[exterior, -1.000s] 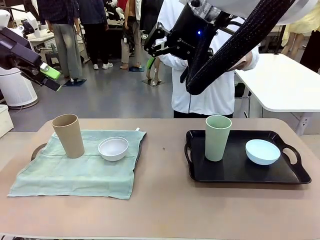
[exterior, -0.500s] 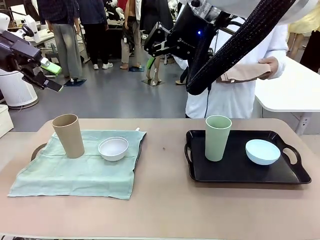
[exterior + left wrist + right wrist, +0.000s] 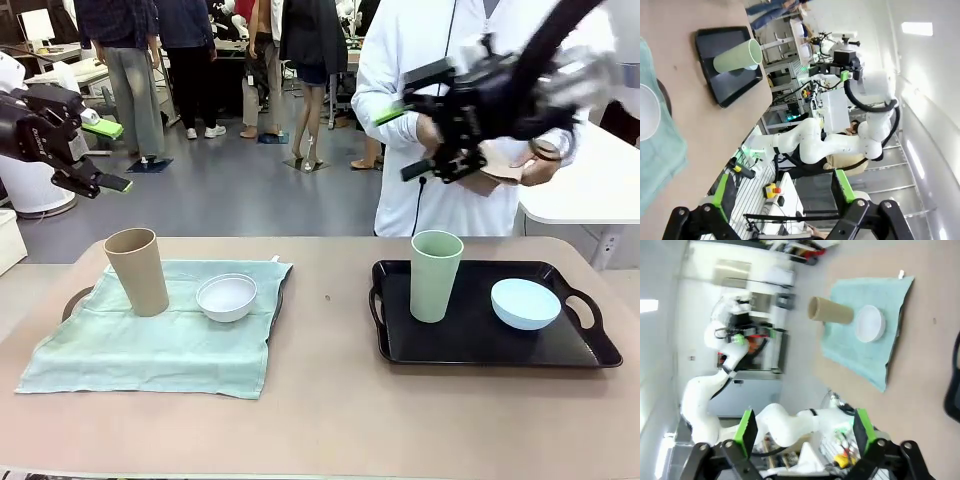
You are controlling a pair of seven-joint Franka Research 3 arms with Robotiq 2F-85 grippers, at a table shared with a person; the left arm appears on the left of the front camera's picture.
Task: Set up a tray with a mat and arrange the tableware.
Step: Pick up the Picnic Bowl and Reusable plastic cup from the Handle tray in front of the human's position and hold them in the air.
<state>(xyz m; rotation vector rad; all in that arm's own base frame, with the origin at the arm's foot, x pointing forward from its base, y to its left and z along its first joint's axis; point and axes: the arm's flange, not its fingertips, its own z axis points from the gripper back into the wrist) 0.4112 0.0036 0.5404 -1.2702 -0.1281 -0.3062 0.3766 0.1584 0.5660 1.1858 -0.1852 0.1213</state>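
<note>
On the left, a tan cup (image 3: 137, 270) and a white bowl (image 3: 226, 296) stand on a pale green mat (image 3: 150, 345) that covers a dark tray (image 3: 74, 300). On the right, a bare black tray (image 3: 480, 345) holds a sage green cup (image 3: 435, 275) and a pale blue bowl (image 3: 525, 303). My left gripper (image 3: 97, 156) hangs open, high above the table's left end. Blurred, my right gripper (image 3: 402, 143) is open in the air in front of the person. In the right wrist view the right gripper (image 3: 805, 440) holds nothing, and the tan cup (image 3: 830, 311) lies far off.
A person stands at the far side behind the black tray, holding a folded tan cloth (image 3: 500, 160) in both hands. Bare tabletop (image 3: 325, 330) separates the two trays. A white side table (image 3: 580, 170) stands at the back right. In the left wrist view the left gripper (image 3: 782, 200) holds nothing.
My right arm has swung from close to the camera out toward the person on the right. The left gripper has turned. The person stepped right.
</note>
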